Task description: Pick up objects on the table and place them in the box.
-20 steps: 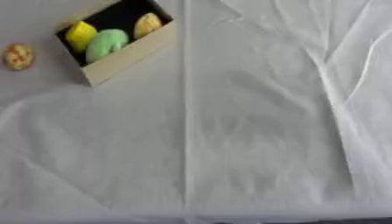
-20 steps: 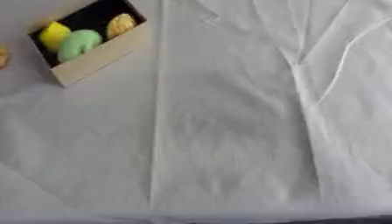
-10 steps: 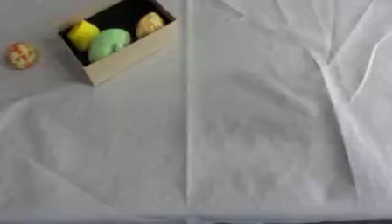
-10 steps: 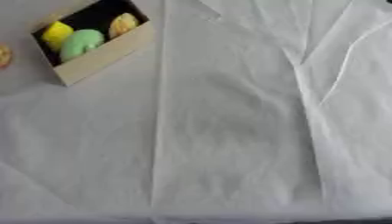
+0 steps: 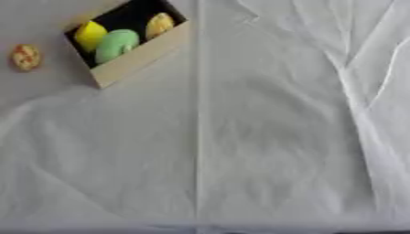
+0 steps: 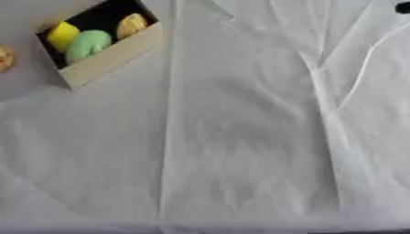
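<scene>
A tan cardboard box (image 5: 141,58) with a dark inside lies askew at the table's upper left. Inside it sit a yellow item (image 5: 89,34), a pale green round item (image 5: 117,45) and an orange-yellow item (image 5: 159,24). A small round orange-and-cream item (image 5: 25,57) lies on the cloth just left of the box, apart from it. Only the tip of the right hand shows, in the right eye view.
A creased white cloth (image 5: 240,137) covers the whole table, with raised folds running down the right side. The table's front edge (image 5: 200,227) runs along the bottom. The dark tip of the right hand sits at the top right edge of the right eye view.
The whole picture has shifted slightly, so the camera moved. The dark tip of the right hand now shows at the top right edge of the right eye view. The box and items lie as before.
</scene>
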You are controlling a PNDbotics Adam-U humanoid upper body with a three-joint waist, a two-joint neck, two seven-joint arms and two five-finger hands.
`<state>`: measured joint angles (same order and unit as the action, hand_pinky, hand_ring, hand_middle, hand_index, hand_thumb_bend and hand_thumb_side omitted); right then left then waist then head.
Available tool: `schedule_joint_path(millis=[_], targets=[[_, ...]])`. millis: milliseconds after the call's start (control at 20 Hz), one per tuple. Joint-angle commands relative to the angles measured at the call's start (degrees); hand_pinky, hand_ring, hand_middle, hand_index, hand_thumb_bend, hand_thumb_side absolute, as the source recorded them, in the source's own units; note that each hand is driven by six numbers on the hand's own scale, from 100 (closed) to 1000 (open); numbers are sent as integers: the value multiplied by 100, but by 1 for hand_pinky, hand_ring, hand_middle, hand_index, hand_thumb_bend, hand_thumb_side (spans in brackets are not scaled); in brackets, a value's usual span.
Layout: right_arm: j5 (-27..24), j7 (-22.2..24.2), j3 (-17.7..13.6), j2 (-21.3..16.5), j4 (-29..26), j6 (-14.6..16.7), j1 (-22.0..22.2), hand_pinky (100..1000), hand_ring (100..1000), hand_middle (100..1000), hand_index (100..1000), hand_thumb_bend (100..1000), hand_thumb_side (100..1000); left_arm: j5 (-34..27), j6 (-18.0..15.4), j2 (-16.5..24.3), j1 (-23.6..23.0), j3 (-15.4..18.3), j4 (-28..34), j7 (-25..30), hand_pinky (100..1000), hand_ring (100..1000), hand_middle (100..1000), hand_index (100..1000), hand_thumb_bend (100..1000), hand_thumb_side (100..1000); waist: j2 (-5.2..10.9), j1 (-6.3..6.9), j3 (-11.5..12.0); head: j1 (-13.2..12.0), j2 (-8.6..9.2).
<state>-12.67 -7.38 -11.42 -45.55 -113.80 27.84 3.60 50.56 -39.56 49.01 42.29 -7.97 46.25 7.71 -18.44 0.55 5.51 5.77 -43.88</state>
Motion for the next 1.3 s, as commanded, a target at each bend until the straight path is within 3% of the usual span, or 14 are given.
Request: schedule_joint_path(millis=[50, 350, 600, 900, 1300], targets=[[71, 32, -16, -66, -79, -14, -19, 1000, 757, 775, 861, 100, 593, 170, -30, 85, 125, 3, -127, -147, 694, 785, 735, 826, 467, 164, 2, 61, -7, -31, -24], [93, 74, -17, -30, -79, 22, 11, 1000, 760, 778, 865, 100, 588, 299, 12, 74, 132, 49, -162, -172, 568, 666, 611, 656, 305, 150, -1, 61, -9, -41, -24], [61, 71, -42, -48, -79, 96, 38, 1000, 761, 777, 864, 100, 585, 44, -89, 149, 74, 98, 247, -195, 547, 643, 597, 649, 272, 123, 21, 49, -14, 6, -24], [-23, 45, -70, -122, -79, 198, 45, 1000, 761, 776, 862, 100, 582, -435, -453, 147, 460, 113, 1041, -236, 547, 635, 592, 645, 250, 100, 77, 49, 10, 267, -24], [-246, 112, -67, -231, -79, 251, -54, 1000, 760, 773, 861, 100, 581, -1046, -251, -510, 1253, -89, 1843, 332, 541, 620, 595, 644, 139, 100, 113, 55, -30, 285, -24]])
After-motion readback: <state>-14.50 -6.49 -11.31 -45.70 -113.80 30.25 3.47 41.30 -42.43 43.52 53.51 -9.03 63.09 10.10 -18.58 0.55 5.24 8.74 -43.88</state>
